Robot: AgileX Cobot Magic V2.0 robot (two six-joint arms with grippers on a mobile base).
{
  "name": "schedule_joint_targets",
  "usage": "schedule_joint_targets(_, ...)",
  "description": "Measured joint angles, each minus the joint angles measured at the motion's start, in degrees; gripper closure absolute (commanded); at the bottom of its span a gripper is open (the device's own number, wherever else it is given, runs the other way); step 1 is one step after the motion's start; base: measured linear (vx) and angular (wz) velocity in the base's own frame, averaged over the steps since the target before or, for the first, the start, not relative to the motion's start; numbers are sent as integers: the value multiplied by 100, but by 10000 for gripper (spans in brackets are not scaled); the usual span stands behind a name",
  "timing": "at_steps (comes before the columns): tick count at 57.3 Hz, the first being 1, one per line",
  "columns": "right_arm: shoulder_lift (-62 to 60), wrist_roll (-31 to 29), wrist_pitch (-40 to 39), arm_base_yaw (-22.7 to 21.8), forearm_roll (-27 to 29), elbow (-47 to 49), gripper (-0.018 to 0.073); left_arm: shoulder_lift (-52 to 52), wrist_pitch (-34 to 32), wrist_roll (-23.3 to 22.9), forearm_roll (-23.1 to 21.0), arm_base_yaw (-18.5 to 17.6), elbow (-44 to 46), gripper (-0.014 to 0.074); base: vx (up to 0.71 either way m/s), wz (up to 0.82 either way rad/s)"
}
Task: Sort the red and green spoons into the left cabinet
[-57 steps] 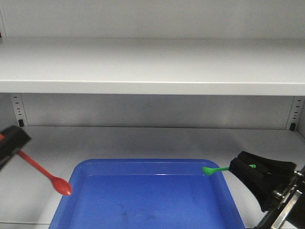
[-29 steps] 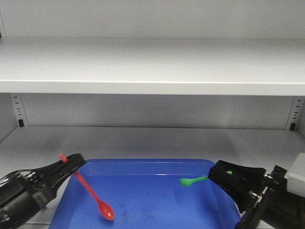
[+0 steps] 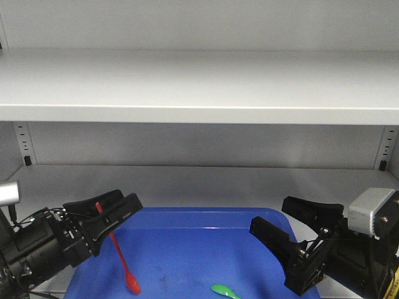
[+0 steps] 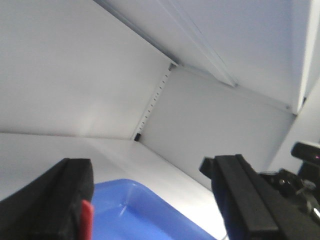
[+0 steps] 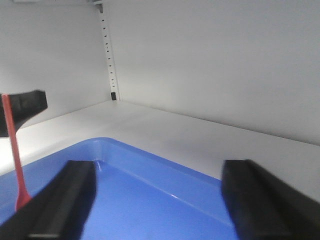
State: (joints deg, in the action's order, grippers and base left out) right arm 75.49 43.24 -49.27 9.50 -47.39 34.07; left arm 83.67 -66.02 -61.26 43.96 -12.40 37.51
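One green spoon [image 3: 224, 291] newly dropped

Looks like a lab or storeroom: pale grey metal cabinet [image 3: 199, 87] fills the frame, perforated upright strips [image 3: 22, 143] at back corners, blue plastic tray [image 3: 187, 249] at bottom centre.

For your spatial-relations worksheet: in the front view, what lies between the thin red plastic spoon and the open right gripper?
In the front view, bare floor of the blue plastic tray, plus the green plastic spoon low down, separates the red spoon from the right gripper.
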Motion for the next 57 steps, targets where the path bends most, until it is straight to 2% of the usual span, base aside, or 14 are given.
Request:
schedule_joint_targets(4, 0, 0, 0, 0, 29, 0, -85, 0, 0, 83, 34, -4, 0, -2, 0, 0)
schedule_joint_targets(9, 0, 0, 0, 0, 34, 0, -71, 0, 11, 412, 34, -4, 0, 16, 0, 0)
schedule_joint_targets(22, 0, 0, -6, 0, 34, 0, -19, 0, 10, 1988, 69, -4, 0, 21, 0, 0)
schedule_joint_targets(28, 0, 0, -6, 0, 34, 0, -13, 0, 10, 2396, 81, -4, 0, 21, 0, 0)
schedule_joint_targets(36, 0, 0, -6, 0, 34, 0, -13, 0, -2, 2518, 43, -4, 0, 21, 0, 0)
schedule_joint_targets(46, 0, 0, -6, 0, 34, 0, -13, 0, -2, 2517, -300, -4, 0, 21, 0, 0)
schedule_joint_targets(57, 0, 0, -6, 0, 34, 0, -13, 0, -2, 1880, -268, -4, 0, 21, 0, 0)
